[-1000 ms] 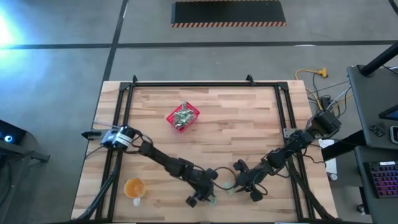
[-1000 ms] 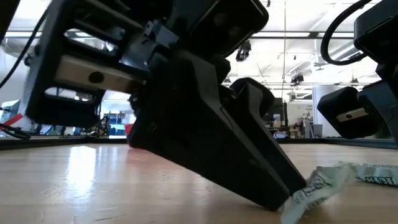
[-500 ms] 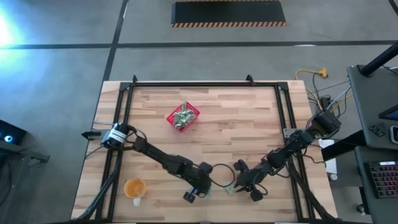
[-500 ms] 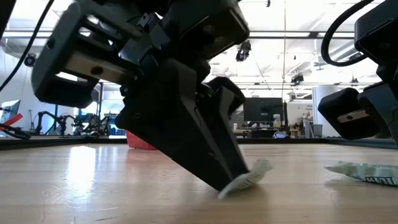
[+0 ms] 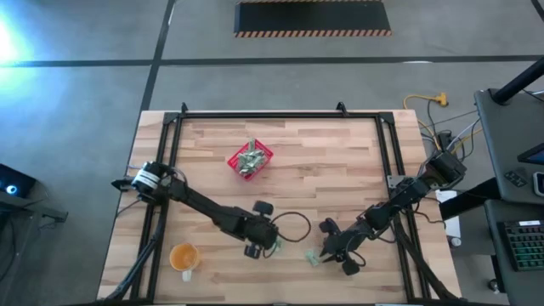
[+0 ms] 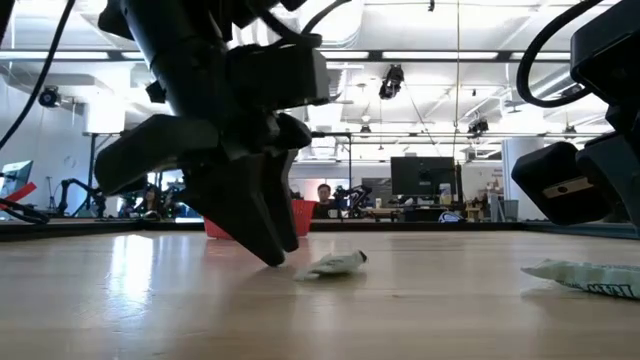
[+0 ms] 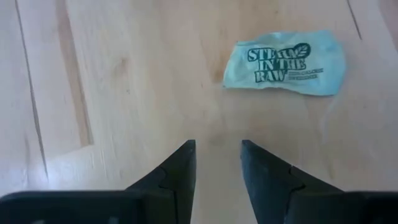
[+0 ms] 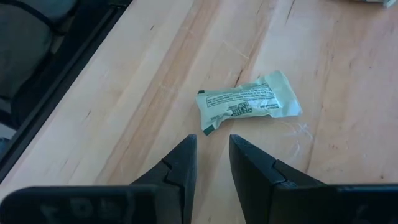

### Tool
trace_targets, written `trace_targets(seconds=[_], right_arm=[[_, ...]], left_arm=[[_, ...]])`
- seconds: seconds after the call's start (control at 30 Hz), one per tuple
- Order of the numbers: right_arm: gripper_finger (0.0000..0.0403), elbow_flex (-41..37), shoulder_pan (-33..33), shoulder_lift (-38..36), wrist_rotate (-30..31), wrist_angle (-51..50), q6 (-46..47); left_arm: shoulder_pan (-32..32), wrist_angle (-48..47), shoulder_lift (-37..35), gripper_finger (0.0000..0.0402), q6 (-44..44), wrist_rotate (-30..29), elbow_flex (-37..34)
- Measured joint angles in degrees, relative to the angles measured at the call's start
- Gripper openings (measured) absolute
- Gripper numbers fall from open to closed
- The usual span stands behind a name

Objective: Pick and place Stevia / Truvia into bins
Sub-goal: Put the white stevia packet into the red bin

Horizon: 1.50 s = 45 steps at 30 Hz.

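Two loose Stevia packets (image 7: 286, 63) (image 8: 247, 104) on table, apparently ungripped (both jaws apart).

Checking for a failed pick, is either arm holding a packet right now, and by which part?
Nothing is held. The left gripper has open, empty fingers with a packet lying flat just ahead. The right gripper is likewise empty behind its packet.

Beside one red basket (image 5: 250, 160) heaped with packets too many to count, the table (image 5: 340, 161) holds two loose packets (image 5: 274, 247) (image 5: 312, 257) and one orange cup (image 5: 184, 256).
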Motion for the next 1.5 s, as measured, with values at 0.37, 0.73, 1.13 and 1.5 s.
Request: trace_targets(seconds=[0.37,0.73,1.13,1.5], right_arm=[[0.0086,-0.03,-0.01,0.0,0.04,0.24,0.0],[0.0086,-0.09,-0.02,0.0,0.68,0.26,0.0],[0.0086,-0.22,-0.02,-0.02,1.07,0.33,0.0],[0.0086,-0.2,0.0,-0.04,1.07,0.33,0.0]], left_arm=[[-0.62,6.06,-0.11,0.0109,4.57,0.51,-0.11],[-0.9,18.3,0.84,0.0109,7.89,15.78,-0.11],[-0.79,19.04,3.63,0.0109,11.05,11.94,-0.15],[-0.79,17.56,3.61,0.0109,10.58,6.4,-0.17]])
